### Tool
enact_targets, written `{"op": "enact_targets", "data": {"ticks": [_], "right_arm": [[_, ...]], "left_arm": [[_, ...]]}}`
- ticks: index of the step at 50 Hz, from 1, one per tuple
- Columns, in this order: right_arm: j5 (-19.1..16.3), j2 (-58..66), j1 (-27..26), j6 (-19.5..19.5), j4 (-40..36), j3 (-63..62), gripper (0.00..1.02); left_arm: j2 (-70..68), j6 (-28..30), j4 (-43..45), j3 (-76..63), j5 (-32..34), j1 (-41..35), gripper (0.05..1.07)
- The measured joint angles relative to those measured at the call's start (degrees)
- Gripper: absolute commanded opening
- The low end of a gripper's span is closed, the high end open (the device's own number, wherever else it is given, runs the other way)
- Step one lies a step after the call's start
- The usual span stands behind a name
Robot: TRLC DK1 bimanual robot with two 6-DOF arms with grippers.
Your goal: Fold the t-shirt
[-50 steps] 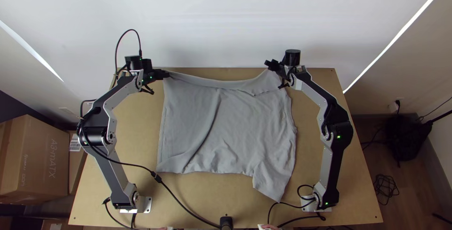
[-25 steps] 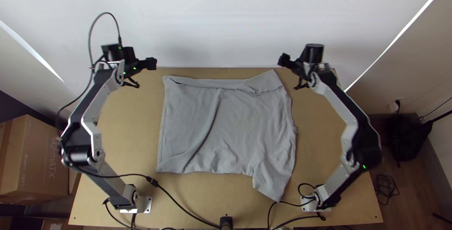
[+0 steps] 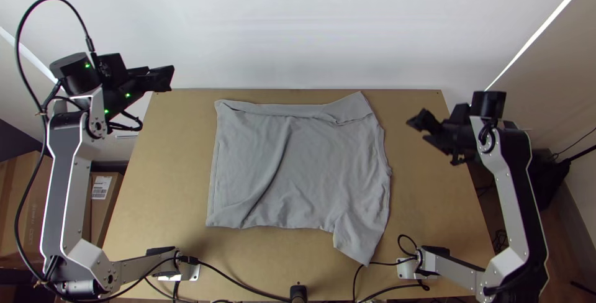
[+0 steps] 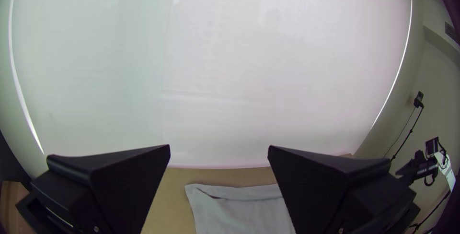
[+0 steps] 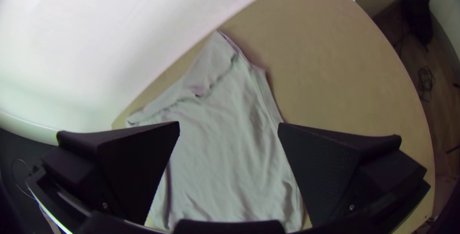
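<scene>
Your left gripper (image 3: pixel 164 78): fingers spread wide | your right gripper (image 3: pixel 427 130): fingers spread wide | grey t-shirt (image 3: pixel 304 166): between your grippers, apart from both, lying mostly flat, far edge folded over.

Links: silver-grey on the left arm (image 3: pixel 68 172) and right arm (image 3: pixel 506 176), dark-faced
Motor housings: black cylinders (image 3: pixel 75 73)
Lights: small green dots (image 3: pixel 128 95) on the left arm
Cables: black (image 3: pixel 23 200), one arching high
Base plates: pale metal (image 3: pixel 194 272)
Left pincer (image 3: pixel 162 78): black, wide wedge fingers
Right pincer (image 3: pixel 424 131): matching, textured pads (image 5: pixel 321 162), small screws (image 5: pixel 351 207)
</scene>
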Motion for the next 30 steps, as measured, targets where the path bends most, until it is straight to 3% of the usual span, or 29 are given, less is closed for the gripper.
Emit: {"op": "enact_targets", "data": {"ticks": [8,13,20,25,30], "right_arm": [[-0.9,-4.3,-1.3,-4.3,-9.2,-7.4,0.92],[-1.9,-6.0,-1.4,-7.8,-9.8,-13.8,0.83],[-2.3,-6.4,-1.4,-12.3,-10.1,-22.1,0.83],[-2.3,-5.9,-1.4,-15.6,-10.1,-26.7,0.72],[-2.3,-4.1,-1.8,-18.4,-10.1,-30.2,0.7]], "left_arm": [[-2.7,0.0,-2.9,-0.1,0.5,0.6,1.03],[-3.7,0.0,-3.8,-0.1,0.5,0.6,1.03],[-4.2,0.0,-4.7,-0.1,0.5,0.5,1.03],[-4.2,0.0,-5.0,-0.1,0.5,0.5,1.03],[-4.2,0.0,-5.1,-0.1,0.5,0.4,1.03]]}}
